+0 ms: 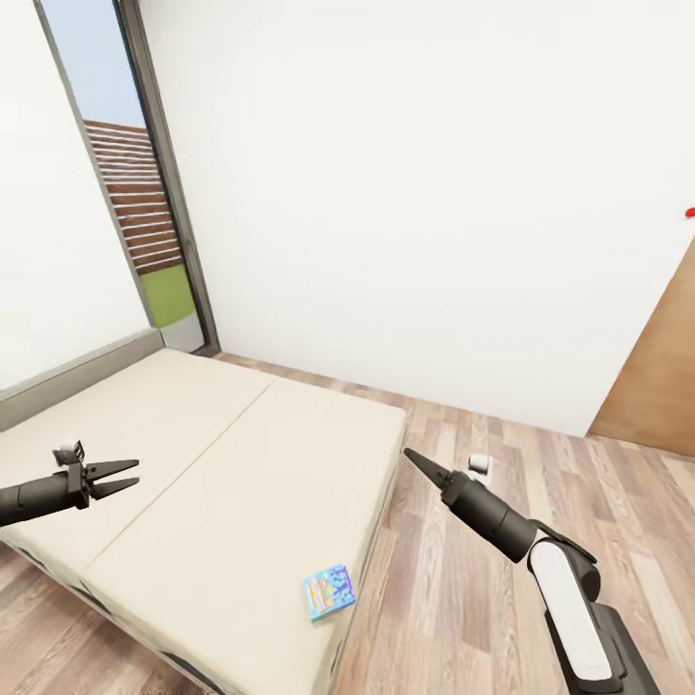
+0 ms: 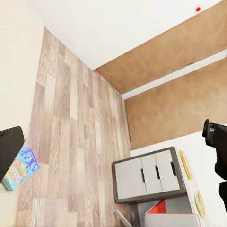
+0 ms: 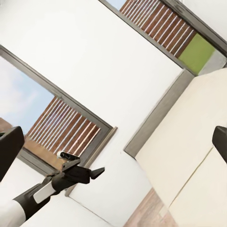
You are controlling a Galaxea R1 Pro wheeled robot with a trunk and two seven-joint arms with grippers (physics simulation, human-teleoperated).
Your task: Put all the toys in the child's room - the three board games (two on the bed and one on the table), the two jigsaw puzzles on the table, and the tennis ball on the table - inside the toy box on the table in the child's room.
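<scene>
While the head view looks down over a cream bed, one board game, a blue box with a busy print, lies flat near the bed's close edge, not far from its corner. The left gripper hovers over the bed's left part with its fingers spread and nothing between them. The right gripper points out over the wood floor just beside the bed; its fingers are spread apart and hold nothing. A small white camera sits on it. A tall window stands behind the bed.

From the left wrist, the game shows partly behind one dark finger, with the floor, a grey cabinet and brown wall panels beyond.

From the right wrist, the left gripper shows against a white wall, its fingers apart and empty, with a window behind it and the bed to one side.
</scene>
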